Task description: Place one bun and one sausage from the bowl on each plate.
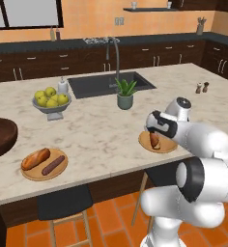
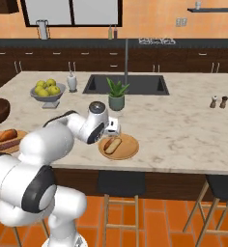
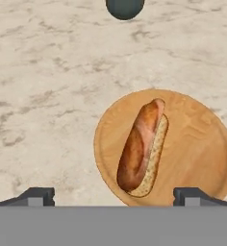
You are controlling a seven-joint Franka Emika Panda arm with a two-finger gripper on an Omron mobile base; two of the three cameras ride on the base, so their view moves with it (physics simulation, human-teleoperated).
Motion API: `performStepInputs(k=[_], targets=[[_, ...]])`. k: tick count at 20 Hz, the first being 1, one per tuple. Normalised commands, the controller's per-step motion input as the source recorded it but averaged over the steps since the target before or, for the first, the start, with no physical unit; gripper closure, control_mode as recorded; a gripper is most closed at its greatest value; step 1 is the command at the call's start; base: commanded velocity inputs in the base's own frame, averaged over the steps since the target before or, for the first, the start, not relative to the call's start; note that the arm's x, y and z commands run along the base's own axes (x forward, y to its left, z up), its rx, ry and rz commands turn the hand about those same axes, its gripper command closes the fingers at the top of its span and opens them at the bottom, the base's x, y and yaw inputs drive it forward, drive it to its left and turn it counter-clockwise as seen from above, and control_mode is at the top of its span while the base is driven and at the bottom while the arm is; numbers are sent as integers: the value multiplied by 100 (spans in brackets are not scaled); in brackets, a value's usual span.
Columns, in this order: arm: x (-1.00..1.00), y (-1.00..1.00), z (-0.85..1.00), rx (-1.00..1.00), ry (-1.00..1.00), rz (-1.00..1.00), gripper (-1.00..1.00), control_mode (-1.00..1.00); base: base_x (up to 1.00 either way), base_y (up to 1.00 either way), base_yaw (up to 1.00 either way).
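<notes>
Near plate (image 3: 202,149) sits close to desk (image 1: 96,135) front edge, bare marble beyond it. Gripper (image 3: 114,194) spread wide, empty, hovering over bun (image 3: 140,149) lying on that plate. Bowl (image 1: 0,135) far left.

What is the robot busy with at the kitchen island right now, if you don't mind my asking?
The white arm's gripper hangs open just above the near round wooden plate, where a golden-brown bun lies alone; no sausage is on that plate yet. The far round wooden plate already holds a bun and a dark sausage, beside the dark reddish-brown wooden bowl.
</notes>
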Motion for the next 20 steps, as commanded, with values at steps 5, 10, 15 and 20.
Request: performStepInputs(k=[5,10,15,20], targets=[[-5,22,100,-17,-2,23,-100,-100,0,0,0],[-57,26,100,-10,10,7,-100,-100,0,0,0],[-77,31,95,1,48,-13,-100,-100,0,0,0],[-66,-8,8,1,28,-11,-100,-100,0,0,0]])
